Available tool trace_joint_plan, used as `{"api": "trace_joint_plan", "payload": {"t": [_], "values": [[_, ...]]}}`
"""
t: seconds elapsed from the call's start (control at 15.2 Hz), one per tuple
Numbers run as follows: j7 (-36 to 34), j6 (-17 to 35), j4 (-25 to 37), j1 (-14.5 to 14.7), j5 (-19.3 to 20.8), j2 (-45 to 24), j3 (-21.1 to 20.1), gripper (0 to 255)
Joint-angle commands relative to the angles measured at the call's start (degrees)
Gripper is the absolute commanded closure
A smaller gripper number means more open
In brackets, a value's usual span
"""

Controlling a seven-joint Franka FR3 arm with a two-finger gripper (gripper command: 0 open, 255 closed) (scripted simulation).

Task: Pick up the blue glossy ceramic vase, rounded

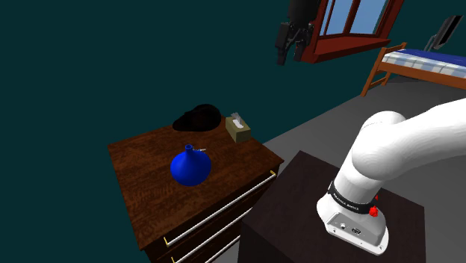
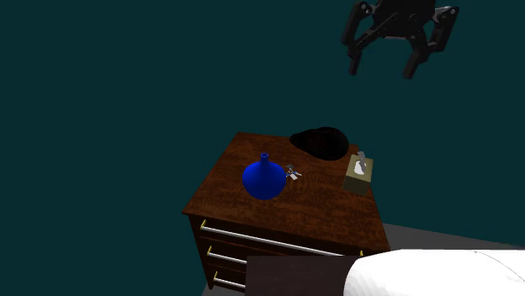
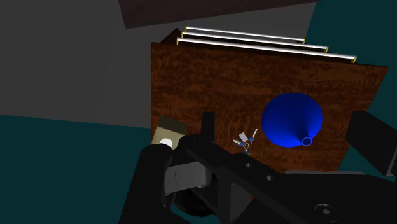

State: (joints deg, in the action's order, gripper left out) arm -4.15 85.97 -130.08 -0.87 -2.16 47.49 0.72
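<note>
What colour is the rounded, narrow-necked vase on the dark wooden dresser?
Plain deep blue; the rounded narrow-necked vase shows best in the shoulder view.

Items by kind and number. One blue vase (image 1: 189,166), round-bodied and narrow-necked. One wooden dresser (image 1: 142,187), with three bar handles (image 2: 269,240) counted on its front. On the dresser top besides the vase: one black rounded object (image 1: 198,118), one tissue box (image 1: 238,128), one small bunch of keys (image 2: 293,173). One bed (image 1: 418,63). One red-framed window (image 1: 351,19). One white arm (image 1: 403,149) on one dark stand (image 1: 328,239), with one black gripper (image 1: 290,56) of two fingers (image 1: 282,45).
</note>
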Motion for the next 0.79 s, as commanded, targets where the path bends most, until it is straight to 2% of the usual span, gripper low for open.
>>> {"api": "trace_joint_plan", "payload": {"t": [0.0,0.73], "values": [[0.0,0.0,0.0,0.0,0.0,0.0,0.0,0],[-5.2,19.8,-6.5,1.8,-2.8,-13.2,-6.6,0]]}}
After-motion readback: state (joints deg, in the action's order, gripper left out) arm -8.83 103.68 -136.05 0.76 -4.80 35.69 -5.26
